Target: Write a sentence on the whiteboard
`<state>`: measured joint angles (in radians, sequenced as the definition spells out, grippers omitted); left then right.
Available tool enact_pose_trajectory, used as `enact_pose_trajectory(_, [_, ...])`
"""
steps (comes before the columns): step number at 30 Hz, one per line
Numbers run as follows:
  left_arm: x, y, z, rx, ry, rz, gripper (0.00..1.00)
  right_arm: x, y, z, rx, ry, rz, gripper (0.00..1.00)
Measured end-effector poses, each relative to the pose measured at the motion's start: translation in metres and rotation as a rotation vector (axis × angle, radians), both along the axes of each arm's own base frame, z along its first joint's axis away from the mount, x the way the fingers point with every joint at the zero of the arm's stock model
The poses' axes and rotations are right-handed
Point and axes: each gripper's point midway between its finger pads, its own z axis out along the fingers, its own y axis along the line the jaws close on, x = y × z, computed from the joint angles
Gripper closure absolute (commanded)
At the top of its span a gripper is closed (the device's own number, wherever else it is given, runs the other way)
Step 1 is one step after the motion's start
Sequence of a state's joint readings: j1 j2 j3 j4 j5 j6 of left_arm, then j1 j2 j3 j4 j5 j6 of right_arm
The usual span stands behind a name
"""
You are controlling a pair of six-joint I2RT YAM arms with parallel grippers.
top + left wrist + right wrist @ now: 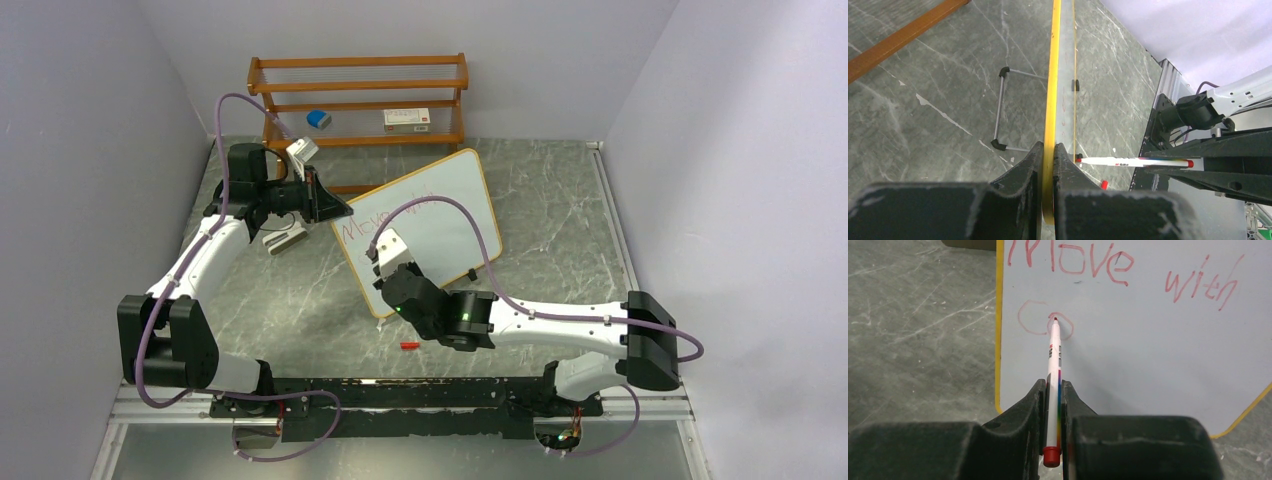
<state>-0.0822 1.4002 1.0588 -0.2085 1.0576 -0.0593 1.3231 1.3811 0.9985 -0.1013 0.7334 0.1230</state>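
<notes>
Progress was partial. The whiteboard (440,235) stood propped on its feet near the table centre. The left gripper (1048,150), at the board's 10 o'clock corner in the top view, was clamped on the yellow frame. The right gripper (1053,385), reaching in from 5 o'clock, was closed on a red marker (1053,355) whose tip appeared to touch the board.

The first line, in red, read roughly "Move with". The second line held only two rounded strokes, apparently "C" and "o", with the tip at 12 o'clock on the second loop. The sentence was judged unfinished, with the rest of the second line outstanding. Black print on the marker barrel was too small to read. A red cap (408,345) lay at the board's 6 o'clock.
</notes>
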Motion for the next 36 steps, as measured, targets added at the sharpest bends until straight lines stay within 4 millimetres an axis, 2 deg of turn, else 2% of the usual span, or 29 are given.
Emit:
enact_pose_trajectory(12, [0.0, 0.0, 0.0, 0.0, 0.0, 0.0, 0.95, 0.014, -0.024, 0.0, -0.003, 0.002, -0.065, 1.0])
enact_pose_trajectory(36, [0.0, 0.0, 0.0, 0.0, 0.0, 0.0, 0.95, 0.019, -0.02, -0.002, 0.017, 0.016, -0.056, 1.0])
